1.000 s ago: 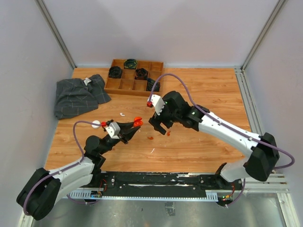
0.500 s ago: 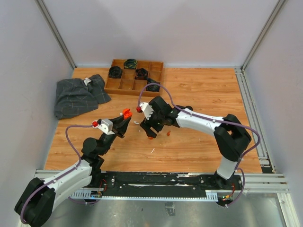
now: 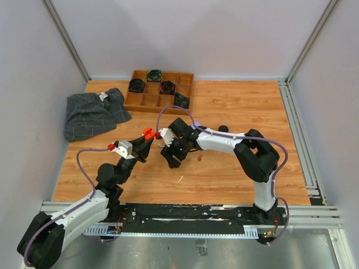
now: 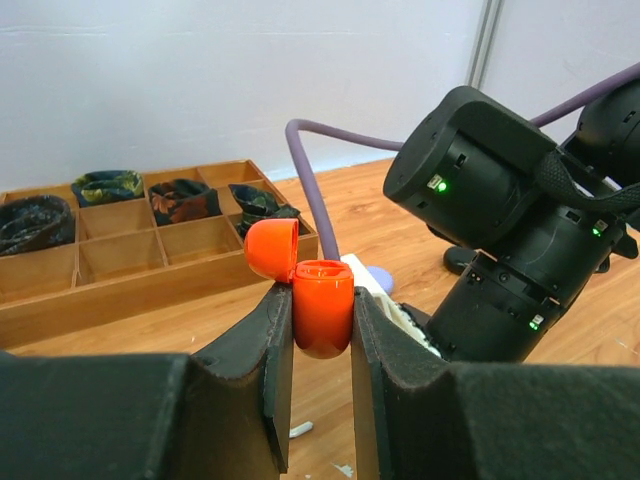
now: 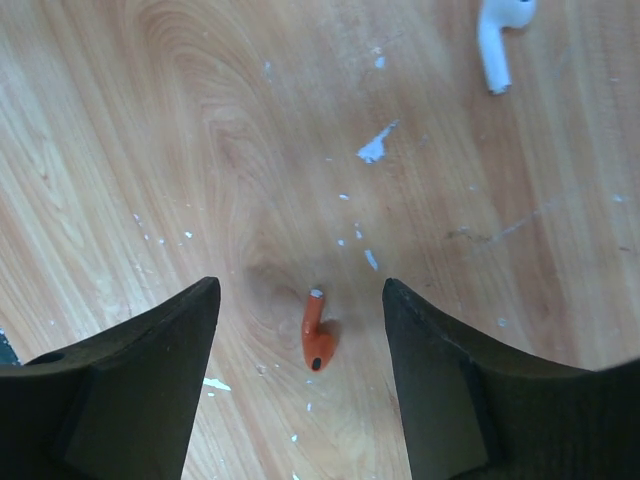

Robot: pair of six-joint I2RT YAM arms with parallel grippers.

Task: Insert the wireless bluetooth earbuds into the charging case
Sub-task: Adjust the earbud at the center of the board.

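One orange-red earbud (image 5: 314, 338), a smooth curved plastic sliver, lies flat on the grained wood table (image 5: 180, 130). Its long axis runs along the gap between the right gripper's (image 5: 300, 305) spread fingers, dark-dotted end toward the wrist. One white earbud (image 5: 500, 40) lies apart from it. Just left, the left gripper (image 4: 322, 300) pinches one glossy orange charging case (image 4: 323, 325) upright, its domed lid (image 4: 272, 250) open.
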